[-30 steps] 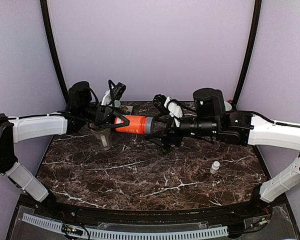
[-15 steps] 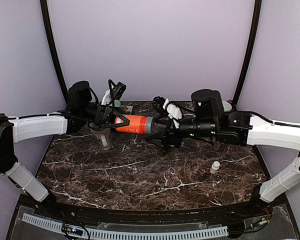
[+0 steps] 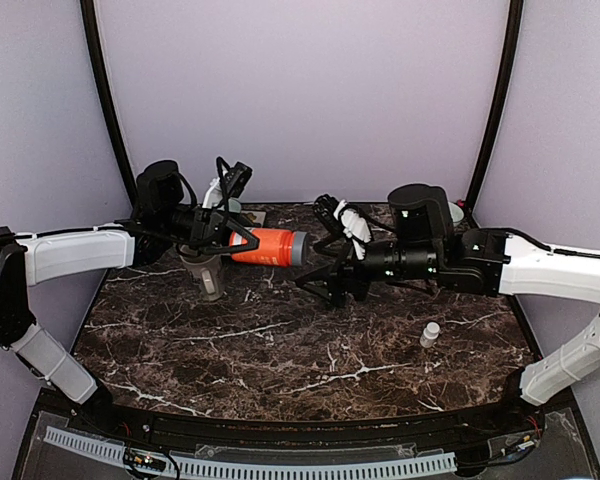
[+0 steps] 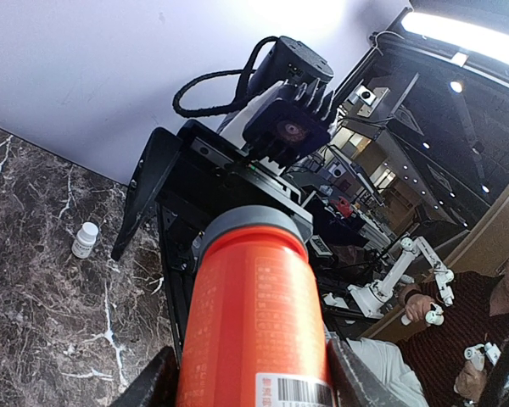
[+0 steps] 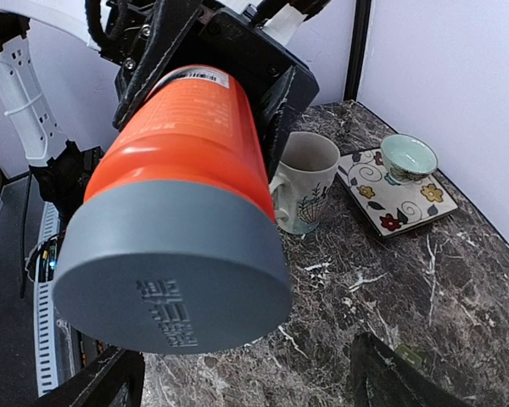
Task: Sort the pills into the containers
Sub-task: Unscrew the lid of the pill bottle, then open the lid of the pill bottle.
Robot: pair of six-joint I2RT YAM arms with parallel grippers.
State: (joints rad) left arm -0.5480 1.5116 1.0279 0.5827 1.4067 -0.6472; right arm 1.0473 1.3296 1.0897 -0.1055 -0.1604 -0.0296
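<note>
Two left fingers (image 4: 155,387) around bottle (image 4: 254,322), seemingly

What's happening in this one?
The left gripper holds an orange bottle sideways near the mug, with its grey cap pointing at the right gripper. That gripper is open and lined up with the cap but short of it, so the cap is still on. A small white bottle stands on the table.
</note>
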